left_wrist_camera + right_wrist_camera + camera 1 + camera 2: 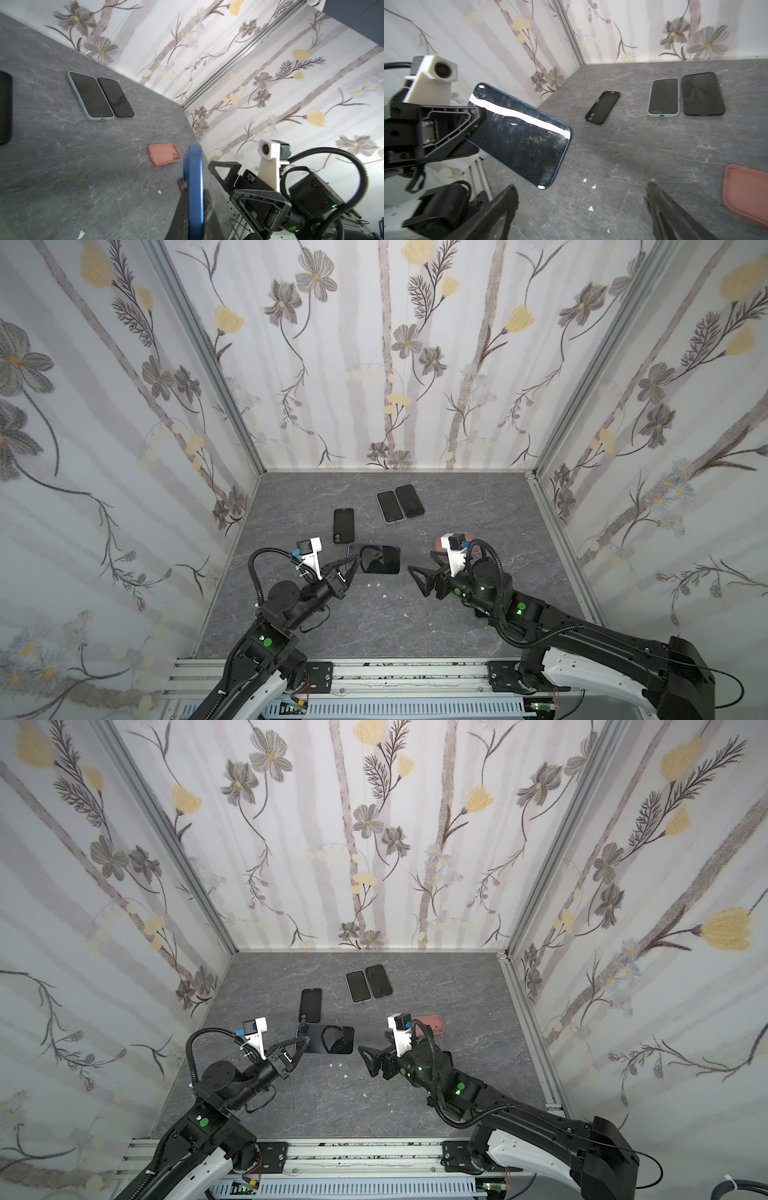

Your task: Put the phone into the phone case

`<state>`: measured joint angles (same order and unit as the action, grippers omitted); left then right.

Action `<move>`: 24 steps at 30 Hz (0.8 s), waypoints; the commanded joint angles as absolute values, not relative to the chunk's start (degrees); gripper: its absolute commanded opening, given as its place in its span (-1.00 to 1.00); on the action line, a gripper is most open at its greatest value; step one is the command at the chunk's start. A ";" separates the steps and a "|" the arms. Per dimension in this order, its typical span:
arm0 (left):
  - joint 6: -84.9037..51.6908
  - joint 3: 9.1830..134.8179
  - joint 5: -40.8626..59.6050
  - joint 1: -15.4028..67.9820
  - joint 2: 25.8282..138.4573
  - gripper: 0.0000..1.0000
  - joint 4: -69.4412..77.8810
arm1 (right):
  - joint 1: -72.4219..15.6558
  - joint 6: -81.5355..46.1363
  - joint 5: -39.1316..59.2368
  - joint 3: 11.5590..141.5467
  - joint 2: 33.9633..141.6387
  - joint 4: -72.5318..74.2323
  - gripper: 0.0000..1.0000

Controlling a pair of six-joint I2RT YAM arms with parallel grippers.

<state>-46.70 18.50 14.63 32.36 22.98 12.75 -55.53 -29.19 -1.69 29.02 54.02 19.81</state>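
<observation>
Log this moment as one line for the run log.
left jaws: shut on blue phone, off table | right jaws: open, empty | black case: empty | pink case: empty

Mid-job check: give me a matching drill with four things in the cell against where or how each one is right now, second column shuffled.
Column one
1. blue phone
2. pink case
3. black case
4. right pincer

Column two
A. open, holding nothing
B. lying flat just beyond the right arm in both top views
C. clamped at one end in the left pincer
D. lying flat, left of the pair of phones at the back in both top views

Pairs: 1-C, 2-B, 3-D, 4-A
</observation>
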 commanded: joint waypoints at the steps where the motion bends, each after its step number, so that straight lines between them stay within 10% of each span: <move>1: -49.35 19.27 15.24 32.38 26.05 -1.00 28.41 | -54.76 -35.04 8.72 30.72 55.07 30.61 0.86; 24: -48.93 27.35 17.74 33.66 22.64 -1.00 26.02 | -50.54 -40.90 21.83 41.83 62.15 26.90 0.68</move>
<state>-48.27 27.55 16.45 33.47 23.20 23.79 -50.63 -39.92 18.65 41.28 60.90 26.59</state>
